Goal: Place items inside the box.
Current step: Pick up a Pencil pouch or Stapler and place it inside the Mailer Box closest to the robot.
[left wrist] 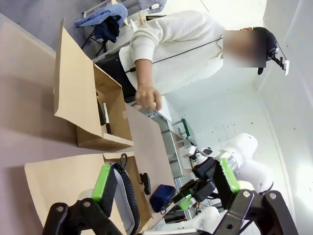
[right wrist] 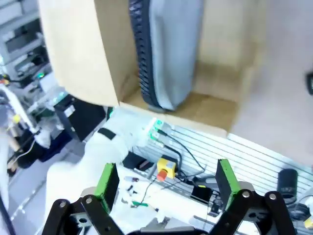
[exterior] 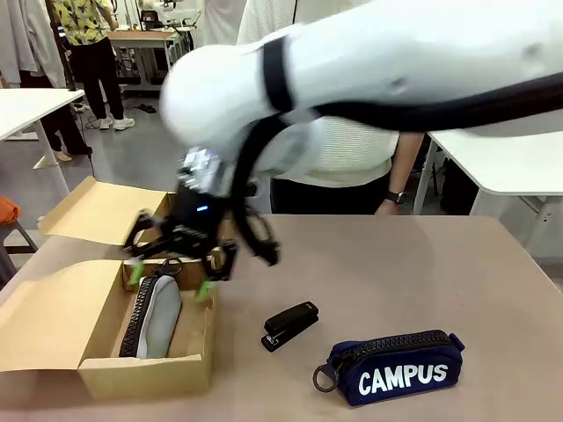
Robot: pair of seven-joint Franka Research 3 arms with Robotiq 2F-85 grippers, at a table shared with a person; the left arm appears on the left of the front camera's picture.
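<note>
The grey pencil case (exterior: 157, 315) with its black zipper lies inside the front open cardboard box (exterior: 145, 374) at the table's left. My right gripper (exterior: 169, 281) hangs open just above the case's far end, nothing between its green pads. Its wrist view looks down on the pencil case (right wrist: 171, 49) in the box (right wrist: 215, 105), with the right gripper (right wrist: 166, 178) spread wide. The black stapler (exterior: 290, 324) and the navy CAMPUS pouch (exterior: 396, 369) lie on the table right of the box. My left gripper (left wrist: 165, 176) is open and empty, off to the side of the box (left wrist: 98, 139). The utility knife and marker are out of the front view.
The two boxes' flaps (exterior: 97, 211) fold out to the left. A person stands at the far side, one hand (exterior: 387, 204) resting at the table's edge. My right arm (exterior: 369, 61) crosses over the middle of the table. A white table (exterior: 501, 163) stands behind on the right.
</note>
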